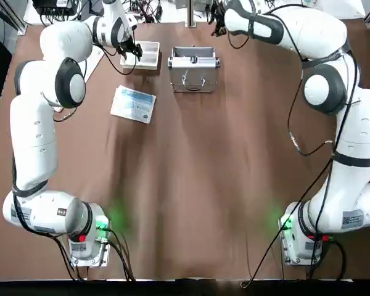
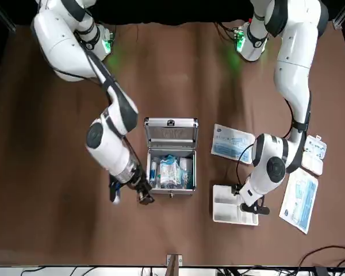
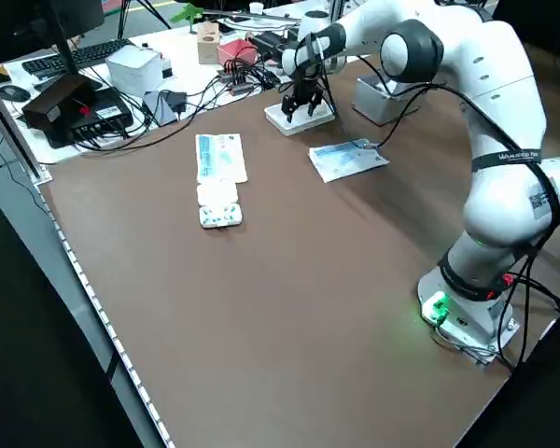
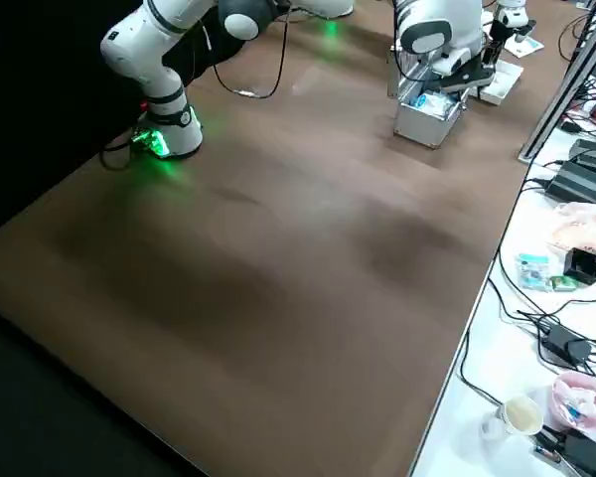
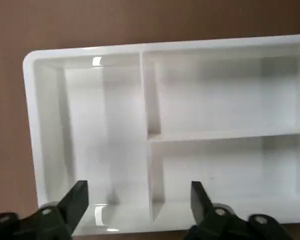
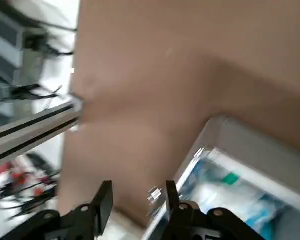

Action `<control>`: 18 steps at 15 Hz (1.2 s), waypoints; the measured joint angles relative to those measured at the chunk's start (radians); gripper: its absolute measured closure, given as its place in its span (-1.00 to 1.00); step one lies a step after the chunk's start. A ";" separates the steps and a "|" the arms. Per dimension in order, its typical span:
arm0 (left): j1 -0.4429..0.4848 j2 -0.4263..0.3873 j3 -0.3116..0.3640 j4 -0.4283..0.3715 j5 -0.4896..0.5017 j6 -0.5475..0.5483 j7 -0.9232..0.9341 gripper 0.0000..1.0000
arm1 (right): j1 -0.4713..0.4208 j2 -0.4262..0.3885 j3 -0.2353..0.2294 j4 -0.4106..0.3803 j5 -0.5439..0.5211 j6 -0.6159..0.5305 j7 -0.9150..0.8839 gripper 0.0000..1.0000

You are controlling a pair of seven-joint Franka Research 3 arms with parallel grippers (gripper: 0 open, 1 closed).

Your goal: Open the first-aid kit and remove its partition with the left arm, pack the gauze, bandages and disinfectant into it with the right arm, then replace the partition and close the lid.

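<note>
Top view: first-aid kit (image 1: 194, 78) upper middle of frame. Front view: lid (image 2: 171, 135) open, raised on the kit's side toward the robot; clear packets (image 2: 170, 172) inside. Partition (image 2: 226, 205) on the table, lower right of middle. Left gripper (image 5: 137, 200) over it, fingers spread; contact hard to call from here. Right gripper (image 6: 140, 195) just beside the kit, lower left of middle in front view, fingers spread, nothing between them. Blue-white packet (image 2: 232, 144) lies near the kit, right of middle.
</note>
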 joint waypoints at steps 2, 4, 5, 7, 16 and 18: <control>-0.013 0.005 0.009 0.006 0.000 0.000 -0.012 -0.57 | -0.031 -0.001 0.001 0.003 0.000 -0.122 -0.131 0.00; -0.030 0.007 0.015 0.008 0.010 0.016 -0.053 -0.30 | -0.072 -0.021 0.002 0.013 0.000 -0.300 -0.321 0.00; -0.034 0.009 0.016 0.008 0.018 0.027 -0.068 -0.27 | -0.089 -0.032 0.002 0.014 0.000 -0.354 -0.377 0.00; -0.036 0.013 0.016 0.008 0.024 0.051 -0.081 -0.25 | -0.130 -0.059 0.003 0.015 0.000 -0.481 -0.509 0.00; -0.022 0.018 0.025 -0.001 0.024 0.112 -0.085 0.28 | -0.330 -0.143 0.002 0.017 0.001 -0.727 -1.064 -0.22; -0.023 0.021 0.025 -0.006 0.024 0.130 -0.094 0.33 | -0.376 -0.170 0.002 0.017 0.001 -0.780 -1.189 -0.52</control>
